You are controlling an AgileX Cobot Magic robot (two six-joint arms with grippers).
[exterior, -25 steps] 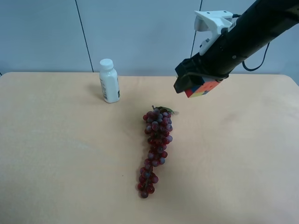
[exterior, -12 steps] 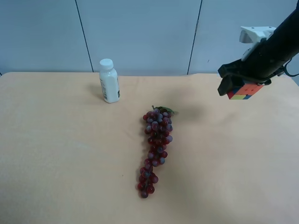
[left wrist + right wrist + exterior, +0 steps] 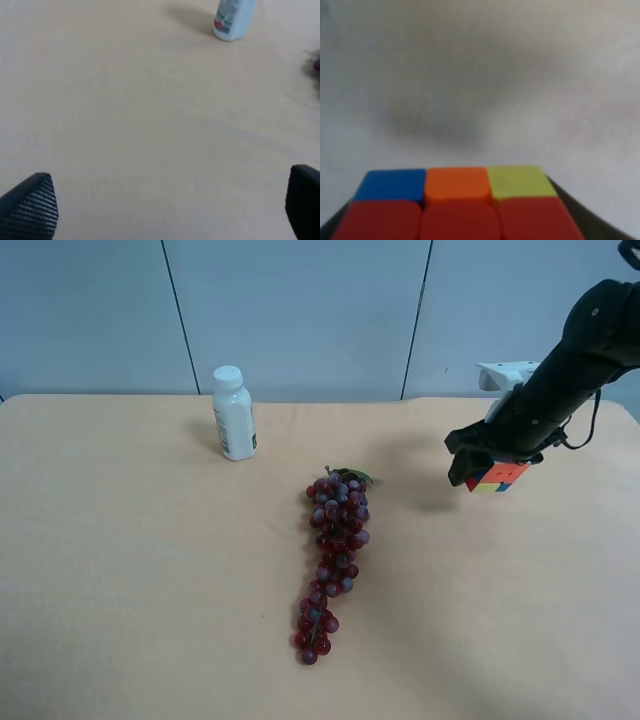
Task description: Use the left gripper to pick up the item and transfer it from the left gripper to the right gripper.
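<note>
From the high view we see the black wedge-fingered right hand (image 3: 487, 468) clamped on the small multicoloured puzzle cube (image 3: 496, 477), just above the tan bench (image 3: 150, 570); a shallow grip could drop it.

Its wrist view shows the cube filling the bottom.

The left hand (image 3: 165, 200) is spread wide, empty.

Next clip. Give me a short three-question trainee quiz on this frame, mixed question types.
1. True or false: the puzzle cube rests on the table.
2. Which tool holds the cube? A) left tool B) right tool
3. Fill in: the white bottle stands ____.

Key:
1. False; it is held above the table.
2. B; the left tool is open and empty.
3. Upright, apart from the grape bunch.
</note>
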